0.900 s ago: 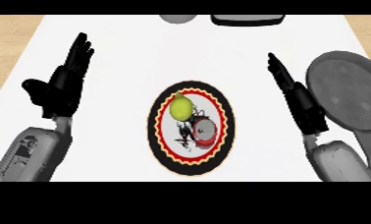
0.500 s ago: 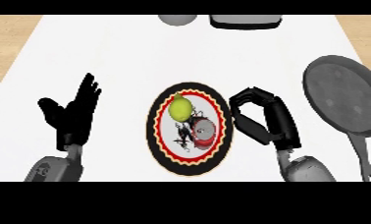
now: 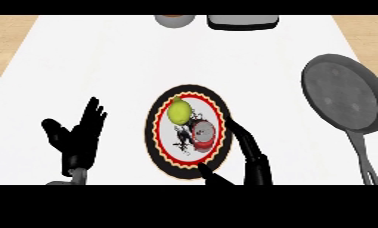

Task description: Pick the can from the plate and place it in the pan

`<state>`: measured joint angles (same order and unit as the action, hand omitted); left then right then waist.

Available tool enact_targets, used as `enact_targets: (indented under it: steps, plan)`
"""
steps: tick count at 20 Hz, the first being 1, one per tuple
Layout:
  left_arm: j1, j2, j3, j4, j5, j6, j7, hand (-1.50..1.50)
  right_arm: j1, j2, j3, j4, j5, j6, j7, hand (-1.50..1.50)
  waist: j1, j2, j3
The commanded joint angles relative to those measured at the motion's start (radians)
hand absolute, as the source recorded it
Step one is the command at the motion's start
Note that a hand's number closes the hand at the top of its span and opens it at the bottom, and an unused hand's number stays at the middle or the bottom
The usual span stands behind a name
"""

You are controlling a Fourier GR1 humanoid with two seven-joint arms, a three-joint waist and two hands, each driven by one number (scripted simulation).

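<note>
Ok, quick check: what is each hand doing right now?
Left hand: open, fingers up, resting at lower left, holding nothing.
Right hand: open, fingers bent over the right edge of the round red-rimmed plate, not holding the small red can.

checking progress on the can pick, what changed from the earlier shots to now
The right hand came in from the plate's right side and now lies open along the plate's lower right rim, beside the can, not yet holding it. The left hand sank toward the lower left, open. Can, lime, plate and pan have not shifted on the counter.
</note>
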<state>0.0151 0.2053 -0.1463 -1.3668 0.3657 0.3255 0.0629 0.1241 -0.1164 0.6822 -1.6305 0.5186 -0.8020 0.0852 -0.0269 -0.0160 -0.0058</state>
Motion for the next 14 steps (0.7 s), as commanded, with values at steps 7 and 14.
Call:
enact_targets:
  steps: [7, 14]
  plan:
    - [0.027, -0.014, -0.001, -0.005, -0.006, -0.019, -0.033, 0.00, -0.007, 0.115, -0.003, -0.140, 0.634, 0.149, 0.599, -1.50, 0.017, 0.014, 0.001]
    - [0.034, -0.008, -0.021, -0.043, -0.009, -0.023, 0.005, 0.00, -0.212, 0.116, -0.042, -0.108, 0.593, 0.652, 0.895, -1.50, 0.046, 0.021, 0.001]
